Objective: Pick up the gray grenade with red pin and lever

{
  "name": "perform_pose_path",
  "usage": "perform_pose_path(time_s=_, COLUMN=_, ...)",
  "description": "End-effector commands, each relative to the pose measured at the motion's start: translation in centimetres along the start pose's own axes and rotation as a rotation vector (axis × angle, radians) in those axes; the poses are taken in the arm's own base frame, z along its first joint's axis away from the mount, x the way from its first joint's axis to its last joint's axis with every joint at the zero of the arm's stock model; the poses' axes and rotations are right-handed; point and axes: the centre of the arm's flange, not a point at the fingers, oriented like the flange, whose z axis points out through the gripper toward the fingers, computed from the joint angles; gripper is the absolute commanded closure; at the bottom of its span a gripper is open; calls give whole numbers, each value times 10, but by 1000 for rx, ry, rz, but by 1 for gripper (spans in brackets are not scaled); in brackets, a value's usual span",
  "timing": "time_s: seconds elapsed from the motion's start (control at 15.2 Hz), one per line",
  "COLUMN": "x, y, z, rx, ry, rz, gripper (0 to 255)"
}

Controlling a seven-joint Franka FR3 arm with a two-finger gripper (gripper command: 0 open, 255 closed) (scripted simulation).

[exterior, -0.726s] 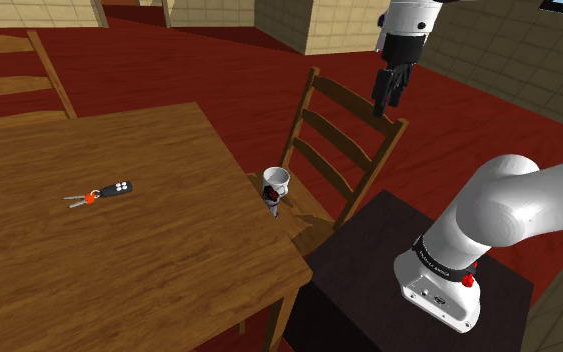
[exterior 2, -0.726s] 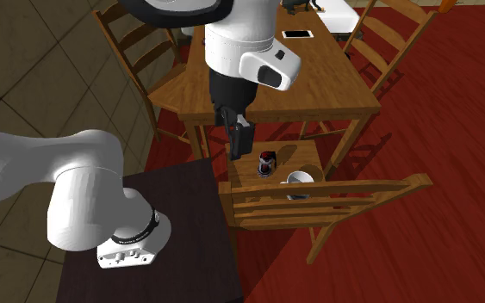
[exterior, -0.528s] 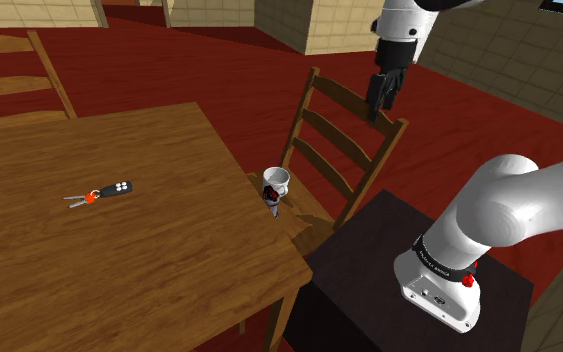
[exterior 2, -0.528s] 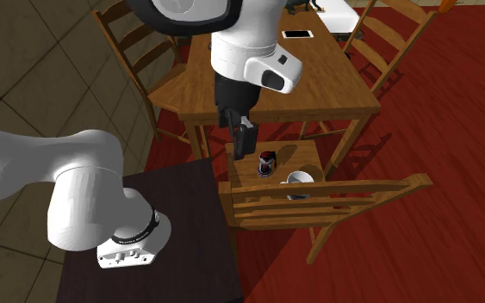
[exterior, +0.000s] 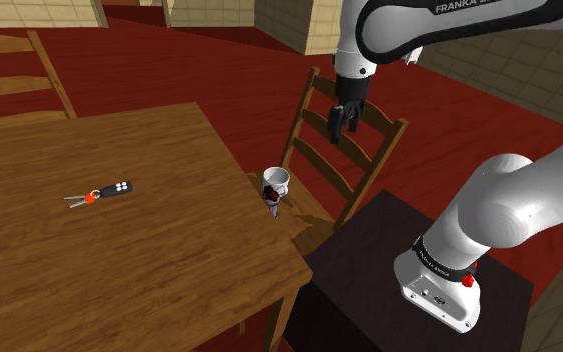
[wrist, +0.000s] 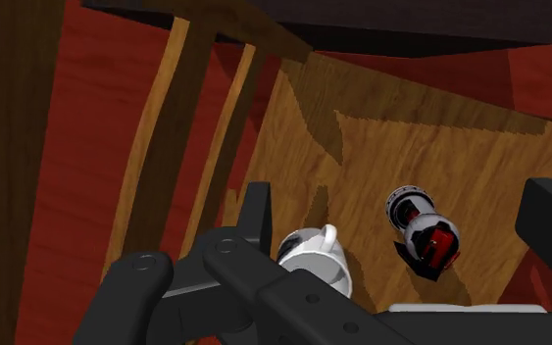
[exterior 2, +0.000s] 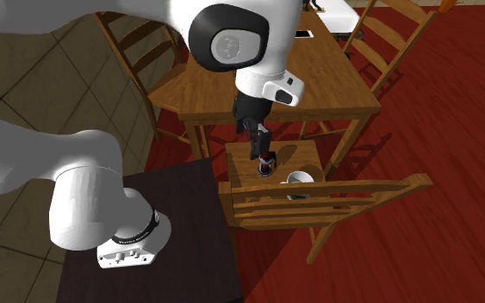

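The grenade (wrist: 424, 232) is small and grey with a red lever and a dark ringed end. It rests on the wooden seat of a chair (exterior: 309, 215), next to a white mug (wrist: 313, 259). In the shoulder view the grenade (exterior: 274, 202) sits just below the mug (exterior: 276, 181). My gripper (exterior: 337, 126) hangs in front of the chair's back rails, above the seat. Seen from the second exterior view, the gripper (exterior 2: 260, 148) is just above the grenade (exterior 2: 267, 163). Along the hand, the gripper (wrist: 401, 196) is open, the grenade lying between its fingers (wrist: 255, 212) but untouched.
A wooden table (exterior: 119, 260) adjoins the chair and carries a key fob with keys (exterior: 104, 191). The chair's ladder back (exterior 2: 318, 202) rises along one edge of the seat, and my dark stand (exterior: 409, 300) is beside another. More chairs (exterior 2: 137, 52) and a phone (exterior 2: 298, 34) stand by the table's far side.
The hand has swung from beyond the chair's top rail toward the shoulder view's left and down, in over the seat; it now hovers well above the grenade.
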Motion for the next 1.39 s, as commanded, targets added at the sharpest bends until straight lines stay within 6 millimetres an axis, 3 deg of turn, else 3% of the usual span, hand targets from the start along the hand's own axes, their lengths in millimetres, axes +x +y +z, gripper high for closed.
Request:
perform_pose_path(time_s=0.0, x=16, y=-14, z=18, rx=-9, ry=3, rz=-5, gripper=0)
perform_pose_path(time_s=1.32, x=175, y=-127, z=199, rx=-103, ry=4, rz=-59, gripper=0)
